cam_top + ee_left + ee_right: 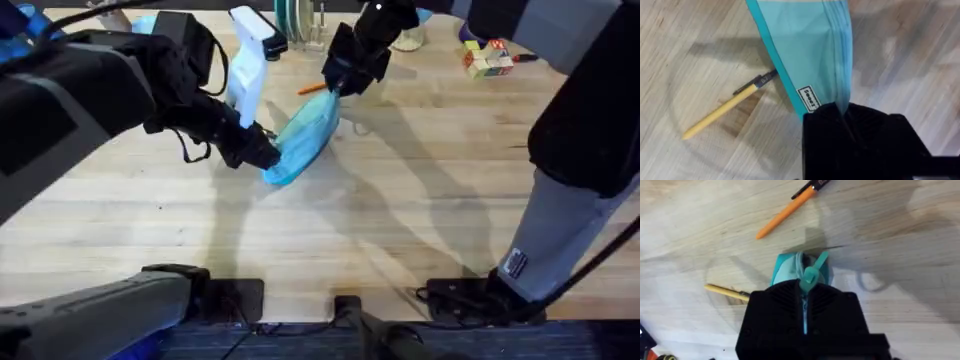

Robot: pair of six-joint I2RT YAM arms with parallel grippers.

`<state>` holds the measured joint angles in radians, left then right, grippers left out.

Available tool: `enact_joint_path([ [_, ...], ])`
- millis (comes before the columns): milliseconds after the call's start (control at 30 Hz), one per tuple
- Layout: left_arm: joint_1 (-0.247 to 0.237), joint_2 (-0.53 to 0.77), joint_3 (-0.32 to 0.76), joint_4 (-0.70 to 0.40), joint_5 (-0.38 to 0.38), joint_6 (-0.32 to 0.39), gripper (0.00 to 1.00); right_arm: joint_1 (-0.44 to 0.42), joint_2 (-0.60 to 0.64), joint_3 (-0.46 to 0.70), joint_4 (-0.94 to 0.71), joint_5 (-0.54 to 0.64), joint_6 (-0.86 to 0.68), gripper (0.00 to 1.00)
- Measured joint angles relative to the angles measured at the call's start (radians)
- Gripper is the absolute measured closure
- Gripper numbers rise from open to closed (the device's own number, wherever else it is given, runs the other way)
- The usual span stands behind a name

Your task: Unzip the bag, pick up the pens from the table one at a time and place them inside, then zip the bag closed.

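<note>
Colourful blocks stand well to the right of the stacked plates

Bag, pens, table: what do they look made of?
The bag: soft woven fabric, matte turquoise; it creases and has stitched edging and a sewn label. The orange pen and the yellow pen: probably smooth plastic with black ends; metal can't be ruled out. The table: light wood planks with visible grain, satin finish.

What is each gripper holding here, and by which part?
Both hold the bag: left gripper clamps its near end, right gripper its far, zip-pull end.
</note>
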<state>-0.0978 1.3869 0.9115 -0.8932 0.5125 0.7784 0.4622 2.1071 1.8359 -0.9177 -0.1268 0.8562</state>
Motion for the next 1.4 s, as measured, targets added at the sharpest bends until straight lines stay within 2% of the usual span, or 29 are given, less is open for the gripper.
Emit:
enact_joint_path([
  [300, 0.000, 0.000, 0.000, 0.000, 0.000, 0.000, 0.958, 0.004, 0.000, 0.000, 0.004, 0.016, -0.131, 0.967],
  [733, 0.000, 0.000, 0.000, 0.000, 0.004, 0.000, 0.958, 0.017, -0.024, 0.002, 0.030, 0.050, -0.568, 0.968],
  [1100, -0.002, 0.000, 0.000, 0.014, 0.022, 0.000, 0.959, 0.026, -0.109, 0.002, 0.007, 0.059, -0.643, 0.967],
  [1400, -0.002, 0.000, 0.000, 0.011, 0.021, 0.000, 0.958, 0.037, -0.118, 0.002, -0.010, -0.028, -0.709, 0.967],
])
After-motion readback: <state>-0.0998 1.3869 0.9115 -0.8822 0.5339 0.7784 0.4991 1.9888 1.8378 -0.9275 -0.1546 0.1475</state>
